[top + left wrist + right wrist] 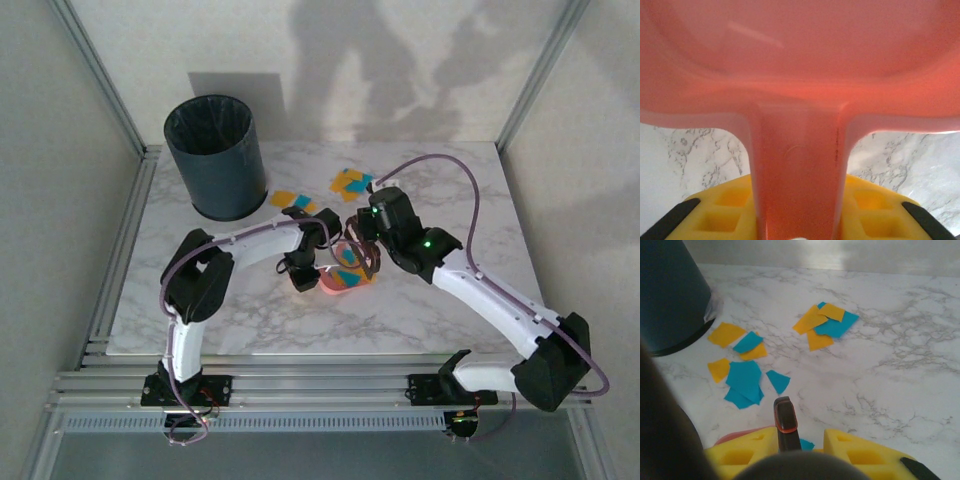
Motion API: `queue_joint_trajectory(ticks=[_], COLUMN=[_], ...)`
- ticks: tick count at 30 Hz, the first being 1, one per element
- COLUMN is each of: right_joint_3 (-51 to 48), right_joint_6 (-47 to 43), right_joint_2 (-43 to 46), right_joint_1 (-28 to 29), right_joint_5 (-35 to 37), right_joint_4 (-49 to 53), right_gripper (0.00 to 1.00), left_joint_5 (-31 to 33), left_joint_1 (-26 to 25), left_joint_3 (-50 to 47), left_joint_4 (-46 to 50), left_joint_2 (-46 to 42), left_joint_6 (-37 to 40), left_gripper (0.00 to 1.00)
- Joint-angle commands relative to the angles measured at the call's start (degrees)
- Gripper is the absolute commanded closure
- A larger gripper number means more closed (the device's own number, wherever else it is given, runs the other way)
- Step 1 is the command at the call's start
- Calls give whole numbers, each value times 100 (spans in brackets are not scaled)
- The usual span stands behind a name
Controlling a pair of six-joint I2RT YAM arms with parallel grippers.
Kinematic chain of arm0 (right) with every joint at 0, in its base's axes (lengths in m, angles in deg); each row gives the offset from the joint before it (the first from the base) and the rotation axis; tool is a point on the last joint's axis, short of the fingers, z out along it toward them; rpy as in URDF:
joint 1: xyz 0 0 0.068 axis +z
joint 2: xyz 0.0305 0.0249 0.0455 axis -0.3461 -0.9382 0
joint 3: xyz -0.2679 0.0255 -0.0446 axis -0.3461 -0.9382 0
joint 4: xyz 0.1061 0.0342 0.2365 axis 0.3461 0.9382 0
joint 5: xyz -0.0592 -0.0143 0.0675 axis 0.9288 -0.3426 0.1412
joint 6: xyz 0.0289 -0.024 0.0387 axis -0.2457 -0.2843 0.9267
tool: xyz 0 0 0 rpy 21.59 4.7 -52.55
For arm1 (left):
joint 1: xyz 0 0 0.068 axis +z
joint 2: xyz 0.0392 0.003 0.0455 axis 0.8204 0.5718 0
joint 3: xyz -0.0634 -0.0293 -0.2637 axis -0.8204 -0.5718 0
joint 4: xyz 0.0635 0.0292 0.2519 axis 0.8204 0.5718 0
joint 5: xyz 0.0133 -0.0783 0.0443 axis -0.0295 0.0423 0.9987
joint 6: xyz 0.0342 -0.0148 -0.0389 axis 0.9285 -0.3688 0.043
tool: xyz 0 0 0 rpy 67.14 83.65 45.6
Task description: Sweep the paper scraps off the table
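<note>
Orange-yellow and teal paper scraps lie on the marble table (250,320) in two loose groups, one (350,182) at the back and one (293,202) near the bin. More scraps (346,276) rest in the pink dustpan (340,284). My left gripper (303,272) is shut on the dustpan's handle (797,165), with the pan's upper side just ahead of it. My right gripper (365,235) is shut on a dark brush handle with an orange rim (785,420). Beyond the right gripper (800,440) lie scraps (744,380) and a farther pile (825,322). The brush head is hidden.
A dark bin (215,155) with a liner stands at the back left of the table, close to the nearest scraps (727,334). Aluminium rails (125,250) edge the table. Bare marble (890,380) stretches to the right of the scraps.
</note>
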State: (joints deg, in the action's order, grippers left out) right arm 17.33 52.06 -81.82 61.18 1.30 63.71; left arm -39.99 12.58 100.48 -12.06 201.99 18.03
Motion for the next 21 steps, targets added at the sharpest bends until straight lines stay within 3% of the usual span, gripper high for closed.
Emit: queue_joint_trajectory(ticks=[1,8,21], right_joint_3=[219,207,-90], right_joint_6=[37,237,536], right_joint_2=[203,264,73], right_joint_1=[47,-105,-495], right_joint_5=[337,862,1138], right_joint_4=[120,482,716], right_gripper=[100,100,100], left_joint_5=[113,-27,-99], left_joint_1=[57,109,233], left_joint_3=[-196,-541,-847], left_joint_4=[-5,-114,-253], left_joint_2=[-319,-637,-1075], left_joint_6=[85,158,243], left_gripper=[100,100,100])
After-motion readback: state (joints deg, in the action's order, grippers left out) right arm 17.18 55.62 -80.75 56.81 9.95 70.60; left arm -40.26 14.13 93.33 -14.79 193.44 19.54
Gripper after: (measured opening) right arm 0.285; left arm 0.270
